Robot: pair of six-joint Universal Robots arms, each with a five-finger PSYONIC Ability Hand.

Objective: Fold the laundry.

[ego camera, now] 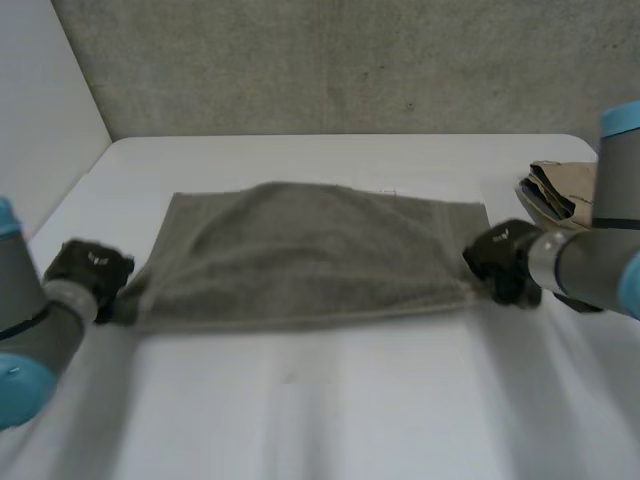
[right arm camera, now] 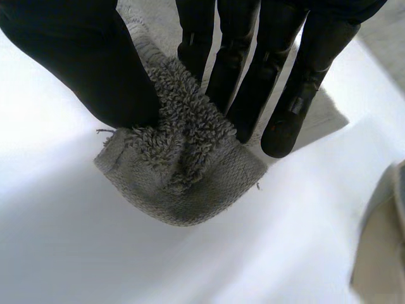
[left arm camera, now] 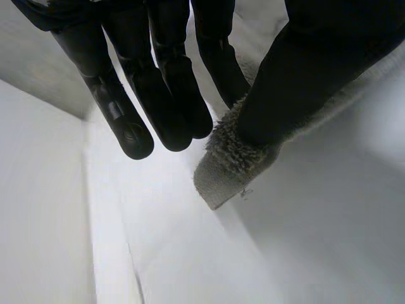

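The grey towel (ego camera: 310, 255) lies spread on the white table (ego camera: 330, 400), with its long side across, and its far edge bulges a little in the middle. The left hand (ego camera: 88, 268) is at the near left corner of the towel and the right hand (ego camera: 502, 260) is at the near right corner. In the left wrist view the thumb (left arm camera: 297, 82) pinches the terry corner against one finger, while the other fingers (left arm camera: 168, 107) are straight and close together beside it. In the right wrist view the thumb (right arm camera: 82, 57) and the straight fingers (right arm camera: 250, 88) clamp the bunched corner between them. A beige folded thing (ego camera: 555, 190) lies on the table just behind the right hand.

The step in hand is probably to carry the near edge over to the far edge. To do it well, both hands should rise together at equal height, so that the edge between them is tight and does not sag. The left pinch takes only little cloth, so a slow move seems safer. The right hand should pass clear of the beige thing.
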